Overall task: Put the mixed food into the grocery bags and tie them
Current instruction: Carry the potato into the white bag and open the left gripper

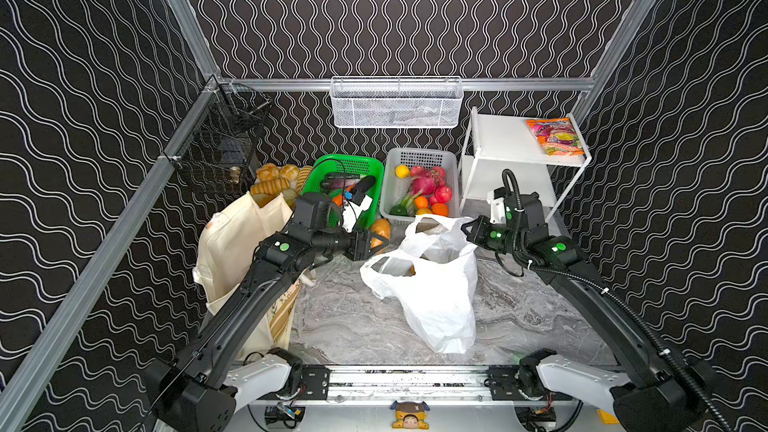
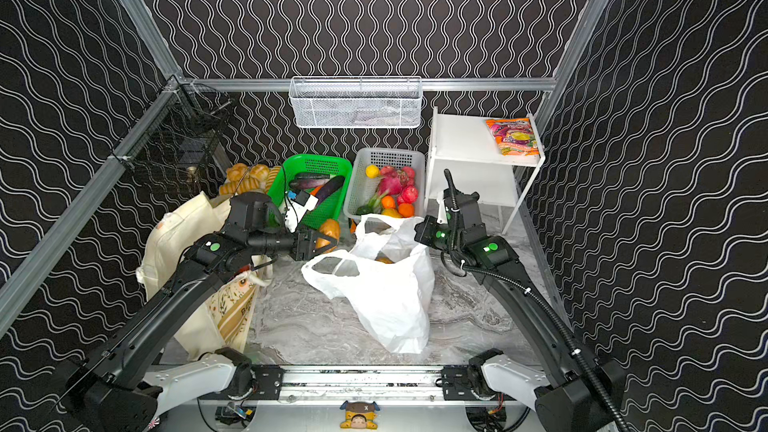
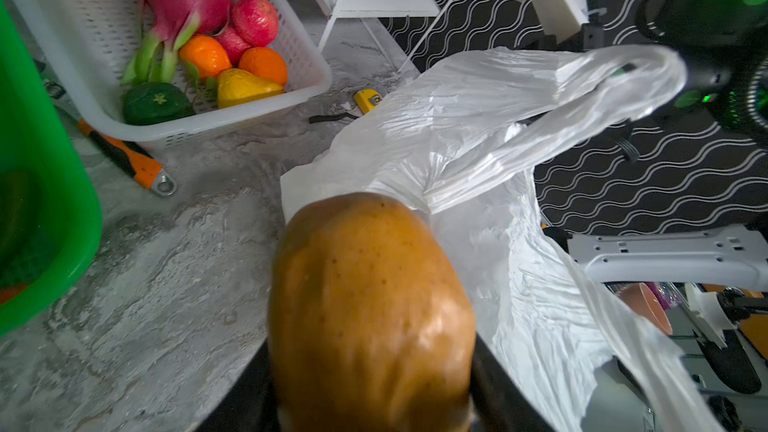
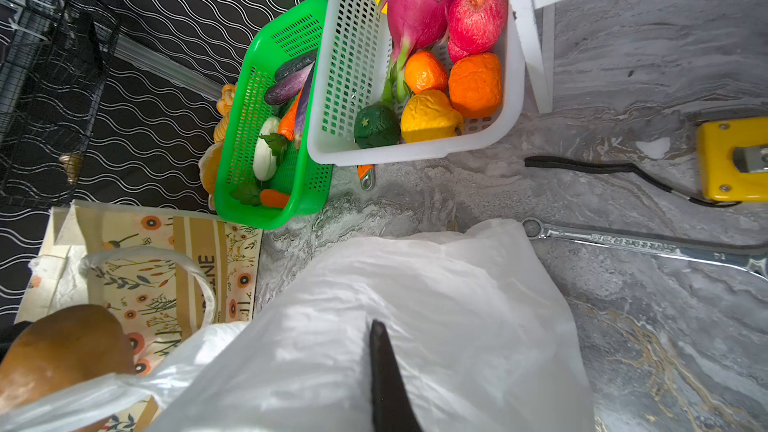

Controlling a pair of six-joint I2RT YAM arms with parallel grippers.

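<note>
- Brown potato [image 3: 370, 305] pinched in left gripper [image 1: 379, 241], jaws part-spread round it. It hangs clear of the table, just beside the mouth of the white plastic bag [image 1: 436, 301], in front of the green basket [image 1: 347, 163].
- Potato's long axis in both top views: roughly front to back, far end tipped toward the baskets.
- Right gripper [image 1: 464, 227] pressed together on one loop handle of the plastic bag, handle stretched taut, mouth gaping.
- Bags: 2, the plastic one mid-table and a cream tote [image 1: 232, 251] standing at the left.
- Baskets: 2 on the table, green and white [image 1: 415, 156]; 1 white mesh basket [image 1: 395, 106] on the back rail; 1 black wire basket [image 1: 220, 139] at left.
- 1 snack packet [image 1: 555, 135] on the white shelf [image 1: 505, 139].
- Grey marbled tabletop [image 1: 353, 322]; black walls [image 1: 395, 14] with white wavy lines.
</note>
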